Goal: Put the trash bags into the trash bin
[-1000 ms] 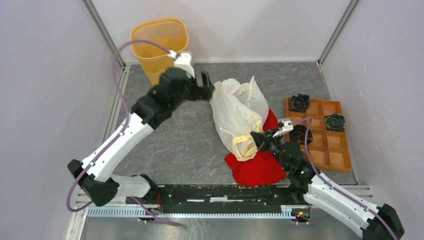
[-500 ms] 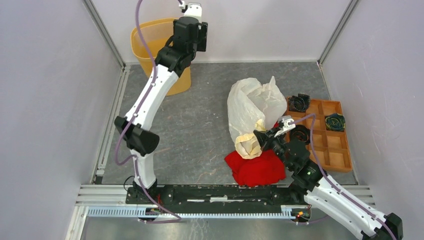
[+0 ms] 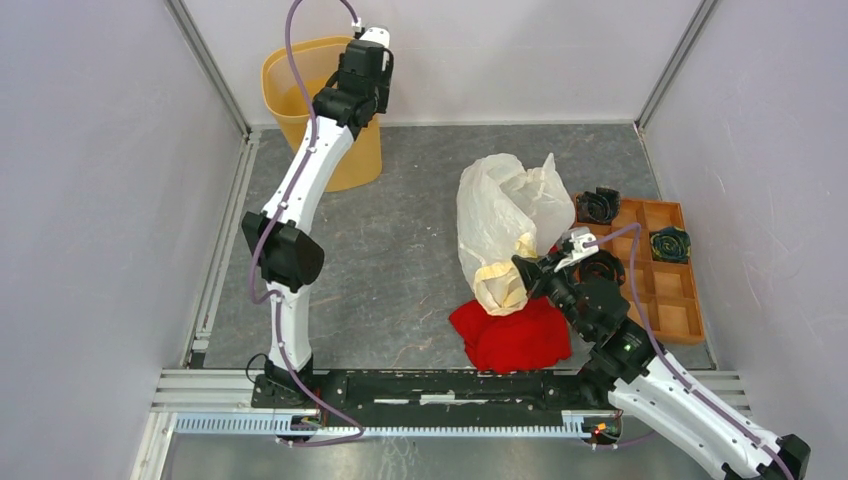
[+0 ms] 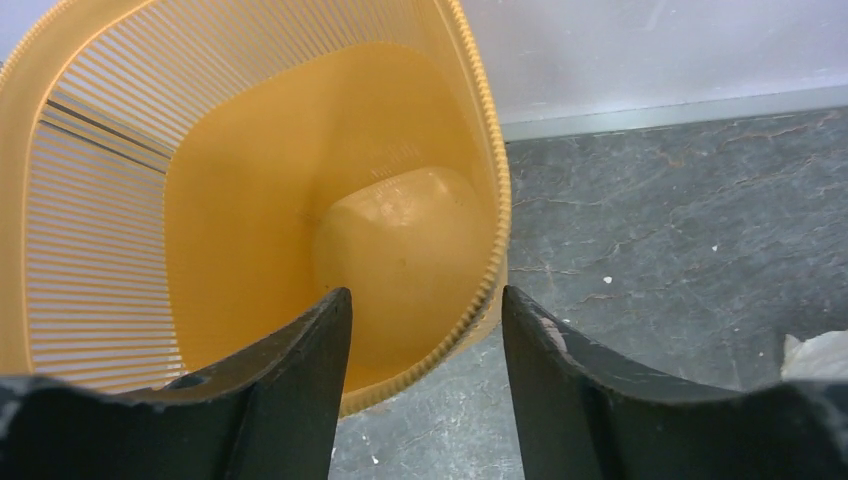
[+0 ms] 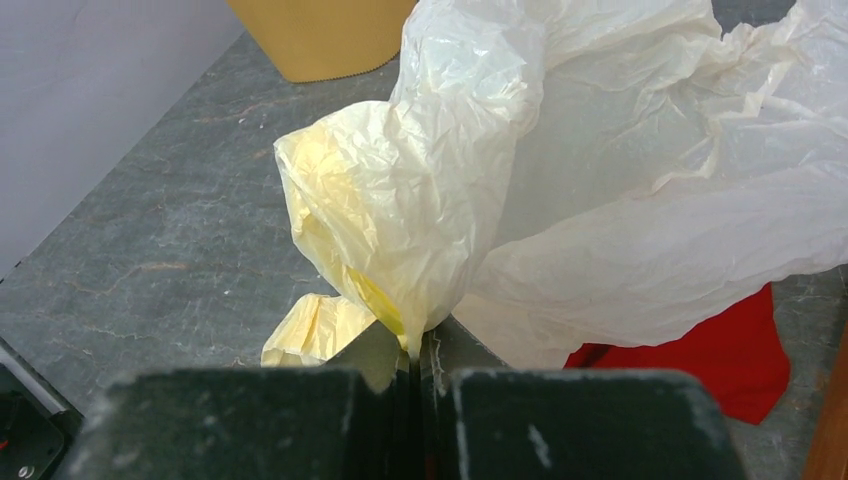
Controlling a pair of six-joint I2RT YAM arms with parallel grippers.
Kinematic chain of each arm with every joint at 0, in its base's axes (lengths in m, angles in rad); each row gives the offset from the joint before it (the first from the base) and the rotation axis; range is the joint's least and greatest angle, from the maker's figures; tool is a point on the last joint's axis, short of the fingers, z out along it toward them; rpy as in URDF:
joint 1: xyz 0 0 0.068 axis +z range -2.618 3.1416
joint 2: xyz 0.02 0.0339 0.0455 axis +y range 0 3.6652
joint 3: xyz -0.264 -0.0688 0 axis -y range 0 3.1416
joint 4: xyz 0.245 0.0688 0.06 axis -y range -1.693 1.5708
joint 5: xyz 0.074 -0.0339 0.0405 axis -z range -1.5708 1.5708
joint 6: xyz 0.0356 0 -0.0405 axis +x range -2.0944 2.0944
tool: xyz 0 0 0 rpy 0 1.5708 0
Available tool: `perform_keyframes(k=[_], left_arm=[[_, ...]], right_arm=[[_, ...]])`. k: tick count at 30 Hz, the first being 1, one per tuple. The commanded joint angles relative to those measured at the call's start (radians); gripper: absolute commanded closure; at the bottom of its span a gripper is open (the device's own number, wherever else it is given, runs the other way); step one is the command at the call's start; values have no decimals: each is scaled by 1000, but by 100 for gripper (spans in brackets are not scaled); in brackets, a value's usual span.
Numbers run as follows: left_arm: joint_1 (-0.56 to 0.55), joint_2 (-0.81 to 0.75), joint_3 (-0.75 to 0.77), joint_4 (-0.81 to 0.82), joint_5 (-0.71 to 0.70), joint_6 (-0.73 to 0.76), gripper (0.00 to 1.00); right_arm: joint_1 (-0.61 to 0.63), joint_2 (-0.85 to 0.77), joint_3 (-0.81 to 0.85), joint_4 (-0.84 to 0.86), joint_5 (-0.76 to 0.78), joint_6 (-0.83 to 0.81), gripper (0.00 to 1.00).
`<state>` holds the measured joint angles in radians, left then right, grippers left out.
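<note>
Left arm swung off bag since a second ago; I see left gripper (image 4: 425,320) over trash bin (image 3: 355,165) rim, jaws apart, empty. All on table (image 3: 400,260). Heaped right of centre: trash bag (image 3: 505,215), well apart from bin. Under bag's near end, red cloth (image 3: 515,335); wooden tray (image 3: 660,290) just beside. My right gripper (image 5: 415,350) jaws clamped on bag fold.

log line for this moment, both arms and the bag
left gripper: open, empty, above trash bin | right gripper: shut on trash bag | trash bag: outside trash bin, partly over red cloth
</note>
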<state>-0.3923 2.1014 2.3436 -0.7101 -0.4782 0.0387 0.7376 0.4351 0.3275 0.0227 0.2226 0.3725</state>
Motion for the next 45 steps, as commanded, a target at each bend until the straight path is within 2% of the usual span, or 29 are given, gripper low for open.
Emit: perform_keyframes(k=[1,3,6,9,11,14,15,21,24,26,29,34,36,41,45], left_arm=[[5,-9,-9,-2,62,-14,38],[7,-7,-16,0,67,-9,42],[6,-2,-17,-3,71,-2,52],[6,-22,-38,-2,93,3,56],[6,-42,-60,-3,96,9,66],[6,-87,-106,-2,78,-6,92],[7,-101,-121,-3,79,-19,96],[-5,-242,-248,-3,134,-76,98],[-5,-319,-316,-21,165,-104,98],[-6,-370,-364,-40,220,-126,98],[-8,-458,-458,-40,315,-169,98],[-41,-588,-598,-20,429,-240,98],[-74,-619,-650,-12,440,-254,98],[-165,-681,-747,-11,452,-281,98],[-242,-715,-799,-7,442,-292,98]], right_arm=[[0,-16,69,-10,-2,-8,100],[0,-22,80,-18,-4,-10,99],[0,-24,93,-20,7,-16,99],[0,-24,103,-21,24,-3,99],[0,-24,108,-20,24,11,99],[-1,-19,119,-13,20,15,99],[0,-13,125,-11,20,13,99],[0,57,206,-20,28,2,99],[0,102,243,-49,104,93,99],[0,139,292,-108,181,232,100],[-1,198,361,-159,173,327,99],[0,189,370,-32,127,479,100],[0,188,394,22,138,550,100],[0,274,574,5,108,702,99],[0,307,628,123,72,818,100]])
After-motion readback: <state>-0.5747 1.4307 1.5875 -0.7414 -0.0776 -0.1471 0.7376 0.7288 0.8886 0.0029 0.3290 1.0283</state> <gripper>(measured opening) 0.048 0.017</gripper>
